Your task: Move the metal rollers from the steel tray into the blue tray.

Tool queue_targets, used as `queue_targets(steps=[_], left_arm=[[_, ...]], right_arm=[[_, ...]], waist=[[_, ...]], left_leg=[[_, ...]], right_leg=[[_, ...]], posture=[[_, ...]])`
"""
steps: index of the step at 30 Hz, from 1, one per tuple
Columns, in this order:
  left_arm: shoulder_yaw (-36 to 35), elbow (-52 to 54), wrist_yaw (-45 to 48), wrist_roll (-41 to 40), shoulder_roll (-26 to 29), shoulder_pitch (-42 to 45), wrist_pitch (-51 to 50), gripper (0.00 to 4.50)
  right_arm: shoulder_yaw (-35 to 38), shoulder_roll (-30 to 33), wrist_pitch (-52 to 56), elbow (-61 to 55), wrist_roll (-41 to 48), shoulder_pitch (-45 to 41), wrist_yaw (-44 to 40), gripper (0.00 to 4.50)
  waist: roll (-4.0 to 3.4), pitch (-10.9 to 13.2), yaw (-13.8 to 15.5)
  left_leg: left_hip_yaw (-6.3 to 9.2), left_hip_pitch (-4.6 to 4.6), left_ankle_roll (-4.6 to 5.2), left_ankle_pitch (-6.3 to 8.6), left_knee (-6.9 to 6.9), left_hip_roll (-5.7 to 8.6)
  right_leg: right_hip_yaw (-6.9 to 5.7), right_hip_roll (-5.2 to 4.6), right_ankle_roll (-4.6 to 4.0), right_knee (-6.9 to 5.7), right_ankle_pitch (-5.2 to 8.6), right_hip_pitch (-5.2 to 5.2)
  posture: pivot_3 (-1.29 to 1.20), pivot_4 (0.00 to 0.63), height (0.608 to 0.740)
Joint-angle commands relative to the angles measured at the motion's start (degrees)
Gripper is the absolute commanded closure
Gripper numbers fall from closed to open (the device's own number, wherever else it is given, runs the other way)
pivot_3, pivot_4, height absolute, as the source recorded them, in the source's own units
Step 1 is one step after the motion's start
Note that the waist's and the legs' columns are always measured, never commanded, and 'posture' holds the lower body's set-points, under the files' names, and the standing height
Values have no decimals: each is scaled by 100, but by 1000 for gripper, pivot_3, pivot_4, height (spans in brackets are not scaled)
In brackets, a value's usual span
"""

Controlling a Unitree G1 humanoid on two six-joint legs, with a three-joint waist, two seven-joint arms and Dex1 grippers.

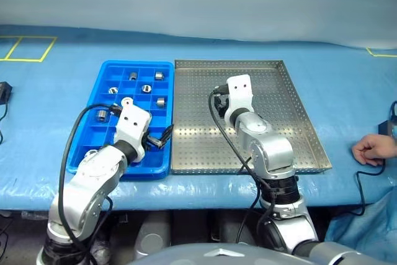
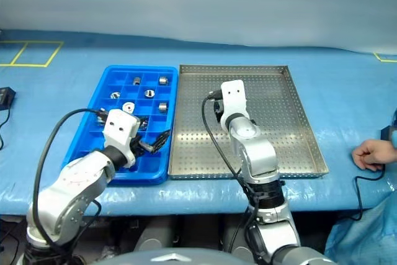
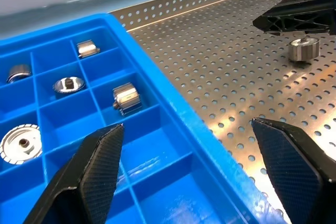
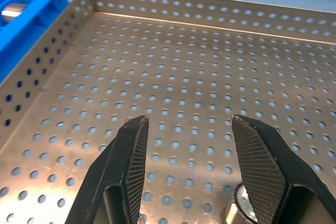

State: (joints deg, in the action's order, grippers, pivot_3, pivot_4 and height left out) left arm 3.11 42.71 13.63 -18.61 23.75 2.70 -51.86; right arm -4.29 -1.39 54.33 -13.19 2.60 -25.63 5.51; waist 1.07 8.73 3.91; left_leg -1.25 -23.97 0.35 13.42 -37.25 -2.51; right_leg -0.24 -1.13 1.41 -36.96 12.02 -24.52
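Both arms reach forward over the desk, the left end effector parted and empty, the right one holding a small metal cylinder.

The left arm bends up from the desk's near-left edge, and its end effector [image 3: 184,177] points forward and toward the right, slightly downward, over the near right corner of the blue tray [image 1: 162,169]; its two black fingers [image 3: 89,171] stand wide apart with nothing between them. The right arm stretches straight ahead over the middle of the steel tray [image 1: 304,159], wrist tipped a little down. Its end effector [image 4: 191,166] hangs just above the tray's floor, ribbed fingers [image 4: 257,166] gripping the small metal cylinder.
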Motion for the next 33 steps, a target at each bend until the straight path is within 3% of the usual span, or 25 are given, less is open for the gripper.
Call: queue_targets(steps=[1, 10, 26, 30, 33], left_arm=[[153, -29, 185, -40, -24, 173, 184, 244], [214, -35, 140, 18, -67, 20, 170, 244], [122, 117, -34, 53, -129, -282, 207, 244], [123, 122, -44, 55, -131, -290, 204, 244], [125, 124, -57, 56, -131, -294, 204, 244]], right_arm=[[219, -238, -95, 174, -93, 22, 292, 1873], [768, -700, -948, 886, -276, 114, 1070, 1873], [1090, -946, -956, 1336, -54, -19, 1124, 1873], [1142, -956, -887, 1392, 36, -49, 1147, 2757], [1130, -968, -909, 1373, 116, -35, 1102, 2791]], waist=[[0, 0, -34], [0, 0, -90], [-1, 0, -36], [-1, 0, -8], [-1, 0, -1]], left_leg=[[0, 2, 0, 0, -1, 0], [-3, 3, 1, 0, -2, 4], [1, 10, 0, -1, -2, 2], [1, 10, 0, -1, -2, 3], [0, 13, 0, -2, -3, 2]], right_leg=[[1, 1, 1, 0, 0, 2], [13, -2, 8, 2, -4, 3], [22, 0, 12, -3, -5, 4], [22, 0, 13, -3, -5, 4], [22, 1, 14, -3, -4, 6]], posture=[[192, 150, 740], [223, 150, 740], [261, 150, 740], [263, 150, 740], [261, 150, 740]])
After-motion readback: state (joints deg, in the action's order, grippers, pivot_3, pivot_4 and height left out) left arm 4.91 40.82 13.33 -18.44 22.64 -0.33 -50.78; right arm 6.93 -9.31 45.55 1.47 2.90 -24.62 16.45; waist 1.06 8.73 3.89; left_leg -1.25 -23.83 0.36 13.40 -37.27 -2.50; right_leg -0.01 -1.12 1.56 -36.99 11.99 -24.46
